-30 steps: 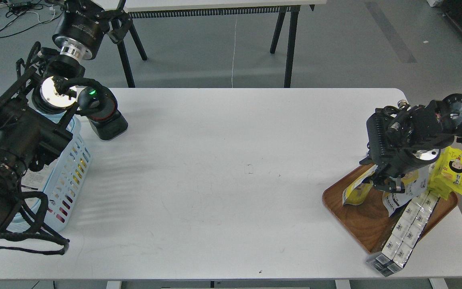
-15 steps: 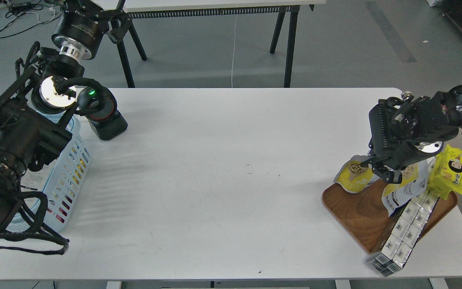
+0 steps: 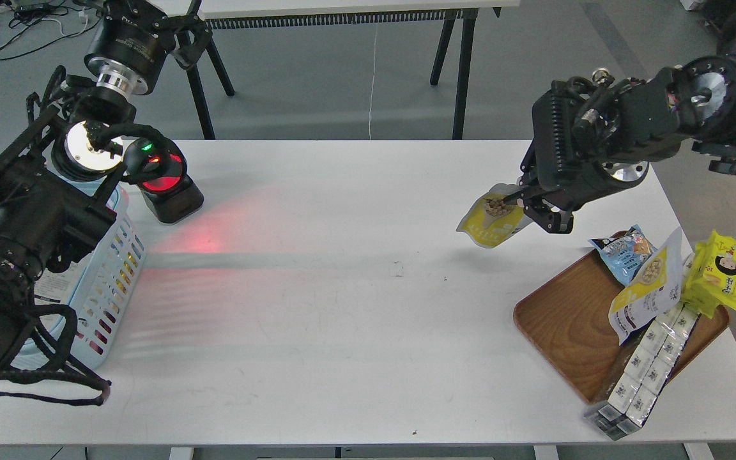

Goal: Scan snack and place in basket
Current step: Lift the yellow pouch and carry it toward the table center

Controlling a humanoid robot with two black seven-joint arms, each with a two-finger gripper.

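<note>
The snack (image 3: 494, 222), a pouch with a yellow front picturing pale beans, hangs tilted above the table right of centre. My right gripper (image 3: 529, 206) is shut on its right edge and holds it clear of the table. The light-blue slotted basket (image 3: 115, 268) stands at the table's left edge, partly hidden by my left arm. My left gripper (image 3: 184, 39) is raised beyond the table's far left corner; it looks open and empty. A black scanner (image 3: 165, 185) next to the basket shows a red light and casts a red glow on the table.
A brown wooden tray (image 3: 566, 319) at the right front holds a second bean pouch (image 3: 646, 287), a light-blue snack bag (image 3: 623, 252), a bright yellow cartoon-face packet (image 3: 722, 271) and a long pack of small boxes (image 3: 649, 364) hanging over its edge.
My right gripper has lifted the pouch off the tray and carried it up and to the left. The scanner's red light has come on. The left arm has not moved.
</note>
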